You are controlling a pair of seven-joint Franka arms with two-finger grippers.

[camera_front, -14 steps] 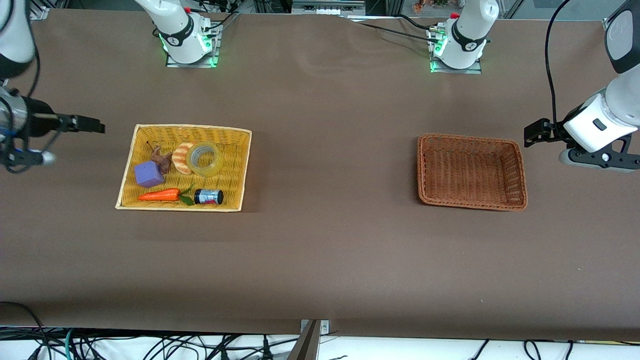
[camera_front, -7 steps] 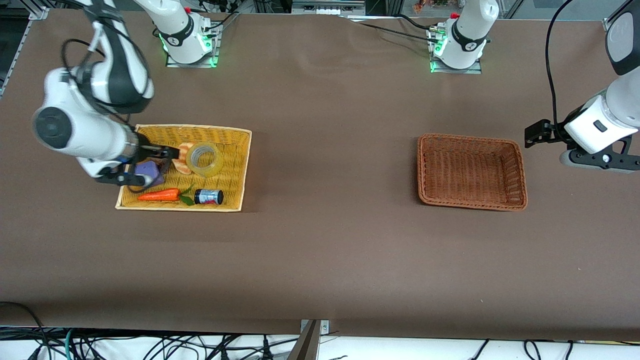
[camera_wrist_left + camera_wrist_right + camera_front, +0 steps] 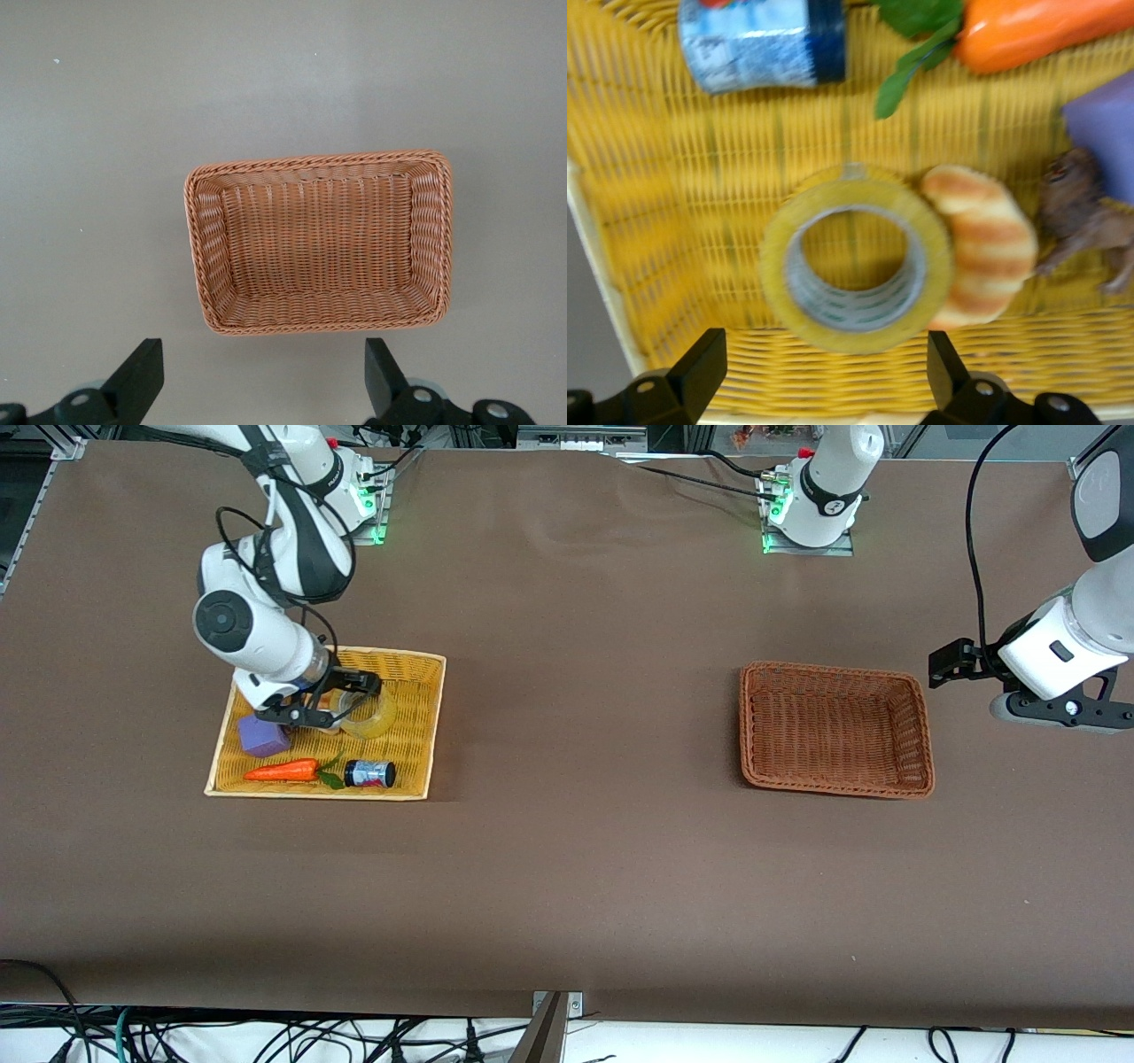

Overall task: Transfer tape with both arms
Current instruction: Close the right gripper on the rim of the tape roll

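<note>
While the right gripper (image 3: 341, 701) hovered low over the yellow tray (image 3: 416, 726), its fingers stood apart, and the tape (image 3: 856, 258) lay flat in the tray directly below them, its wide hole facing up between the two black fingertips seen at the edge of the right wrist view. Judging by its look, the tape was a stiff, thick ring, fairly light, with a smooth translucent yellowish outer face that might slip a little under hard pads; the pale inner core looked firmer. A sound hold would probably be one finger inside the hole and one outside, pinching the wall on the side away from the bread (image 3: 983, 248), since the striped crescent bread touched the ring's rim and left no room for a finger there.

Near the tape lay a small dark jar (image 3: 762, 42) with a pale label, on its side, a glossy orange carrot (image 3: 1036, 28) with green leaves, a matte purple block (image 3: 1107, 128), and a knobbly brown object (image 3: 1085, 221) that could not be identified. The tray was tightly woven, ribbed yellow wicker.

The left gripper (image 3: 266, 390) waited in the air at the left arm's end of the table, fingers wide apart, with an empty brown wicker basket (image 3: 205, 266), rectangular with a braided rim, in its wrist view
</note>
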